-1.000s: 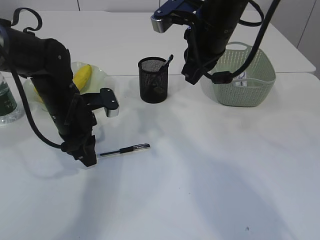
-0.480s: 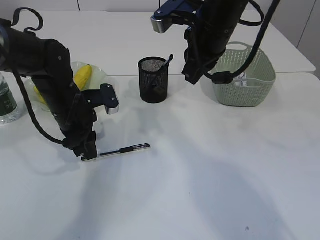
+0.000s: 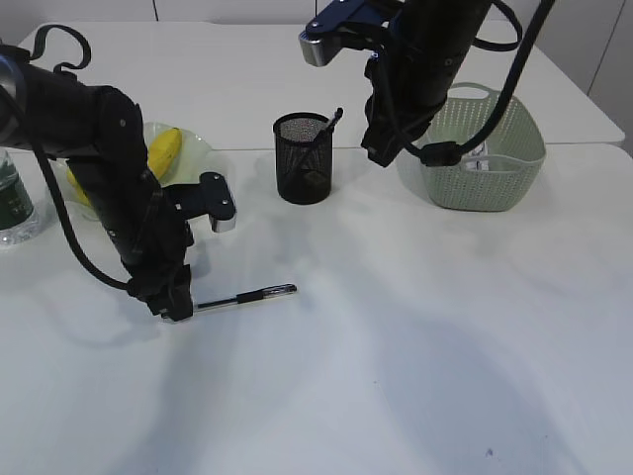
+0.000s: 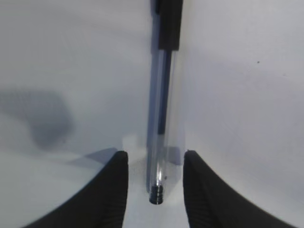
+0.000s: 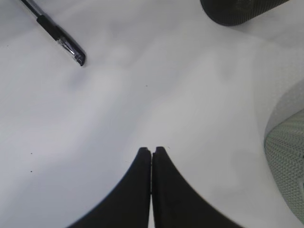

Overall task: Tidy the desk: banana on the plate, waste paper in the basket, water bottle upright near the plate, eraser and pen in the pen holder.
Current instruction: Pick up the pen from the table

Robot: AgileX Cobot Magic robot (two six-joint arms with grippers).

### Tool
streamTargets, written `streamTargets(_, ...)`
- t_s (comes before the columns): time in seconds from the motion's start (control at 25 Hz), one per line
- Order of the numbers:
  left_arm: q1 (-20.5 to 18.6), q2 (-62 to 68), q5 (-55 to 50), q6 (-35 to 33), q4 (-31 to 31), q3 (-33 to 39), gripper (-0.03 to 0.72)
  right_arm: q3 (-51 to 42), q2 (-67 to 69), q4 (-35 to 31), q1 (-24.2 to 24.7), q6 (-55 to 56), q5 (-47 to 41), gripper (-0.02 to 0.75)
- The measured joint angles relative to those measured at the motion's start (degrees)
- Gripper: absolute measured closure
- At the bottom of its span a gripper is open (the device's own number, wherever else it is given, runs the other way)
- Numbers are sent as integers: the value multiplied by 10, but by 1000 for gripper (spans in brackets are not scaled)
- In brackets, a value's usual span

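Note:
A clear pen (image 3: 247, 295) with a black grip lies on the white desk (image 3: 415, 336). My left gripper (image 3: 173, 307) stands low over its left end. In the left wrist view the pen (image 4: 164, 114) runs between the open jaws of the left gripper (image 4: 156, 155), with gaps on both sides. The banana (image 3: 163, 150) lies on the pale green plate (image 3: 203, 148). The water bottle (image 3: 12, 203) stands upright at the left edge. The pen holder (image 3: 304, 158) has a dark pen in it. My right gripper (image 5: 151, 150) is shut and empty, raised beside the basket (image 3: 485, 148). A pale block, most likely the eraser, shows through the pen holder's mesh.
Something white shows through the basket's wall (image 3: 479, 158). In the right wrist view the pen (image 5: 59, 34) lies at top left, the pen holder (image 5: 242, 9) at the top edge and the basket (image 5: 287, 175) at right. Bare desk spreads across the front.
The left arm has shifted slightly at the pen's left end, with its jaws at the same width. The pen and the right arm have not moved.

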State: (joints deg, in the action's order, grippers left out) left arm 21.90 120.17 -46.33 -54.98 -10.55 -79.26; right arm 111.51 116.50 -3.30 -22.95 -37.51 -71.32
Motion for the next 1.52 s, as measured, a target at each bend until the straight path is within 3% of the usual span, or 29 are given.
streamTargets(1.12, 0, 17, -6, 0, 0, -6, 421, 0, 0, 1, 0, -1, 0, 743)
streamTargets(1.52, 0, 17, -11, 0, 0, -6, 565, 0, 0, 2, 0, -1, 0, 743)
